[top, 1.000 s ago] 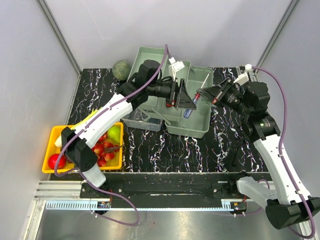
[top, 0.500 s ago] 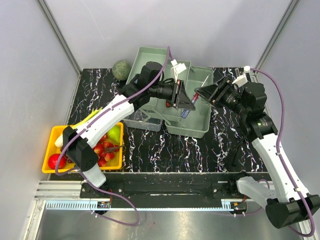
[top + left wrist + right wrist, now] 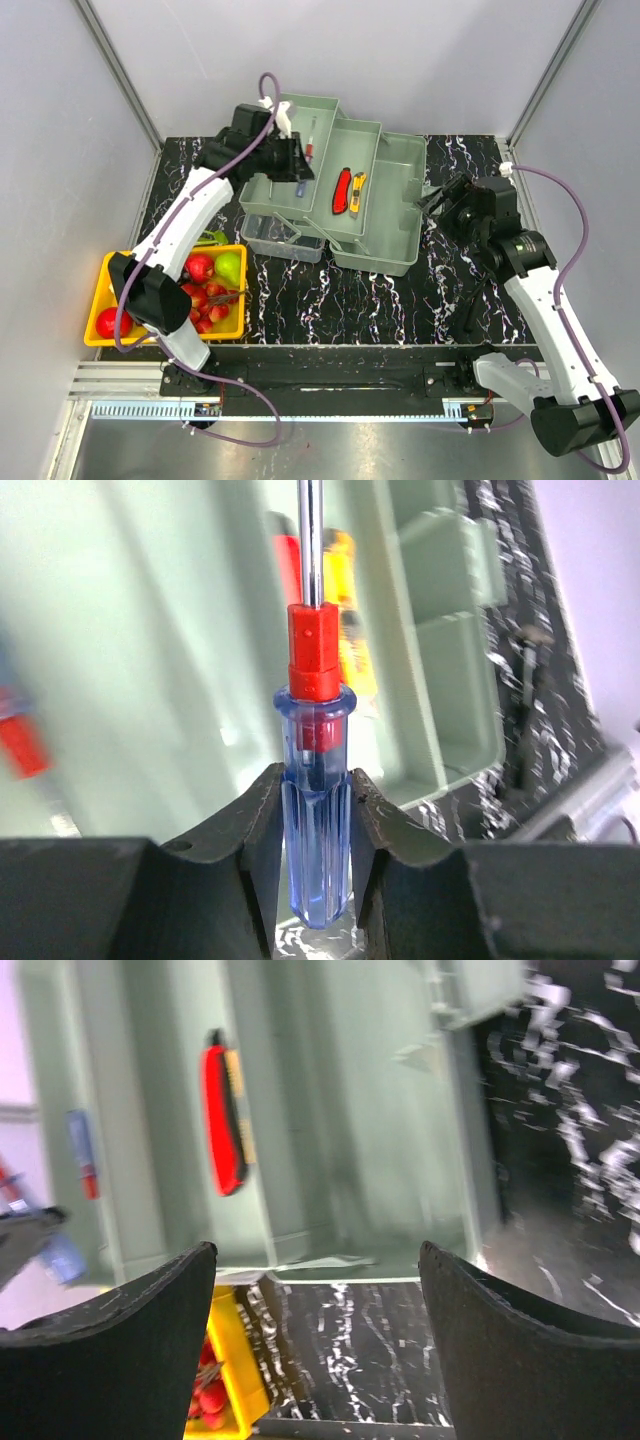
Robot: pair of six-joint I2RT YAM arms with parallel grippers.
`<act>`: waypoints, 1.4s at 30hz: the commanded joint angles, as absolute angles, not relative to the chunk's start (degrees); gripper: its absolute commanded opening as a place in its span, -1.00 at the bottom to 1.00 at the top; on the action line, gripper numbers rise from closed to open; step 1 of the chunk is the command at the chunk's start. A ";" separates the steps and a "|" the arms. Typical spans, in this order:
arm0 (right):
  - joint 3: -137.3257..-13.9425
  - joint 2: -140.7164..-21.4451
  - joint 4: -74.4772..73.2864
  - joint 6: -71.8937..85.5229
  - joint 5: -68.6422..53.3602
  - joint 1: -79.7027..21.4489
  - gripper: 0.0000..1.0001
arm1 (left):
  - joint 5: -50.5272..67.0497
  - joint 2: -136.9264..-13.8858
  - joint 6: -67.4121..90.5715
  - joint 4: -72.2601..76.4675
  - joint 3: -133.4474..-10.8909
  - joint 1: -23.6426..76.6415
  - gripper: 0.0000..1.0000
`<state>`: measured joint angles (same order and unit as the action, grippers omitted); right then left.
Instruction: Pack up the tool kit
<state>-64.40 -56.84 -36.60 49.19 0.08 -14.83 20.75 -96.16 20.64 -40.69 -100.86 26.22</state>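
On the black marbled tabletop (image 3: pixel 330 300), a large pale grey-green plastic toolbox (image 3: pixel 385 262) is seen folded open, with its trays spread side by side. A red flat hand tool (image 3: pixel 343 190) and a yellow one (image 3: pixel 358 193) are laid just beside each other in the middle tray (image 3: pixel 368 150). A screwdriver with a clear blue handle and a red collar (image 3: pixel 318 810) is clamped by its handle in the left jaws, which are narrowed on it over the far-left tray (image 3: pixel 275 190). The right jaws are spread wide, with nothing between them, just beside the toolbox's right wall. Close by at the left, red fruit (image 3: pixel 200 268) and a green pear (image 3: pixel 229 268) are held in a yellow plastic tray (image 3: pixel 150 341).
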 commanded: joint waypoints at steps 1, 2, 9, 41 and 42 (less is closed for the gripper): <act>-64.87 -58.44 -49.37 52.81 15.18 -14.77 0.69 | 12.40 -96.41 18.28 -42.28 -103.97 22.68 -0.92; -64.52 -58.80 -51.83 54.30 17.82 -14.77 0.69 | 11.35 -97.55 18.02 -42.19 -104.67 22.33 -0.89; -59.33 -57.40 -56.95 60.64 26.62 -14.59 0.68 | 5.37 -105.55 14.33 -47.19 -112.14 22.24 -0.80; -44.13 -64.15 -52.13 58.89 18.56 -0.36 0.69 | 12.46 -85.01 16.43 -42.46 -107.86 22.24 0.73; -43.08 -64.94 -50.90 58.45 17.07 1.30 0.71 | 14.05 -84.03 17.04 -41.76 -106.28 22.24 0.82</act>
<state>-45.93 -62.96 -55.48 59.68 21.21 -2.26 7.73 -87.83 15.00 -45.28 -109.47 22.24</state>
